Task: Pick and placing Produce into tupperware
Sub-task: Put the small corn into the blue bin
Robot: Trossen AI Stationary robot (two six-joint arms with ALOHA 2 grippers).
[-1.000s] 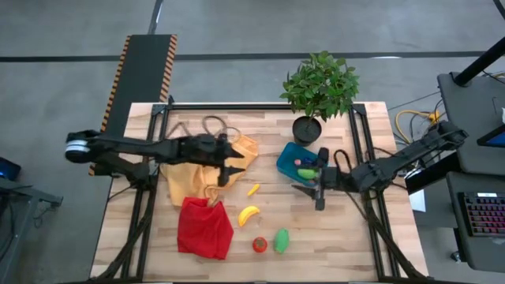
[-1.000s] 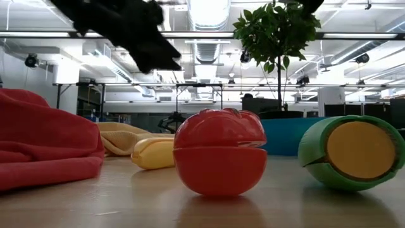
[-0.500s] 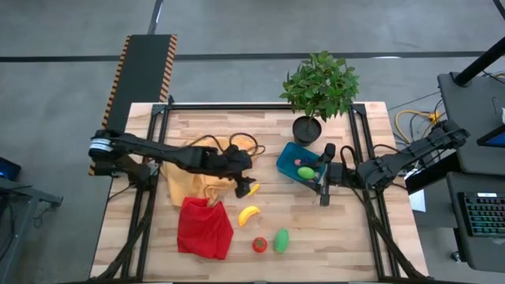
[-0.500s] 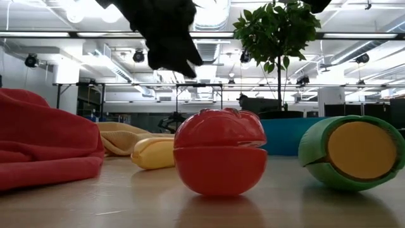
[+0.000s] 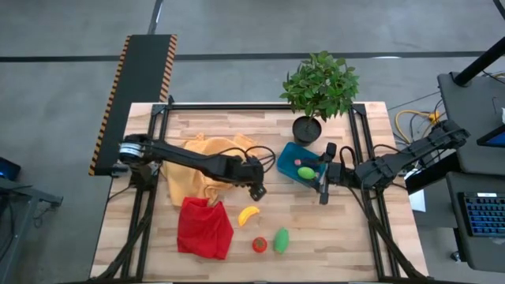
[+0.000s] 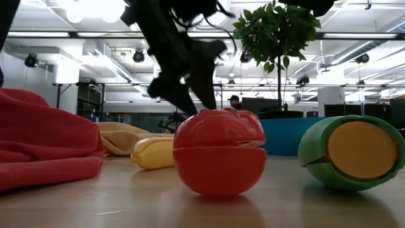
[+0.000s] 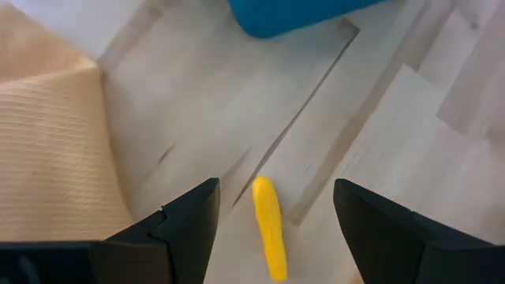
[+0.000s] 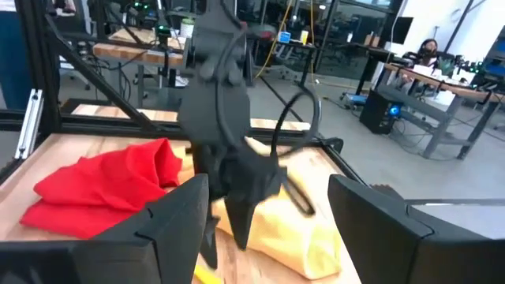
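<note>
Nearest the low camera sat the red tomato (image 6: 219,152) and a green piece (image 6: 352,152). Farther back, the left gripper (image 7: 271,225) hung spread and empty over the small yellow piece (image 7: 269,226). Beyond, the right gripper (image 5: 320,192), apparently open and empty, waited beside the tupperware (image 5: 289,160).

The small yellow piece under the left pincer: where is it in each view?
High: hidden beneath the left pincer, left of the tupperware.
Low: not visible.
Left wrist: small yellow piece between the open fingers; tupperware beyond.
Right wrist: not clearly visible.
Shared landmark: the tupperware.
</note>
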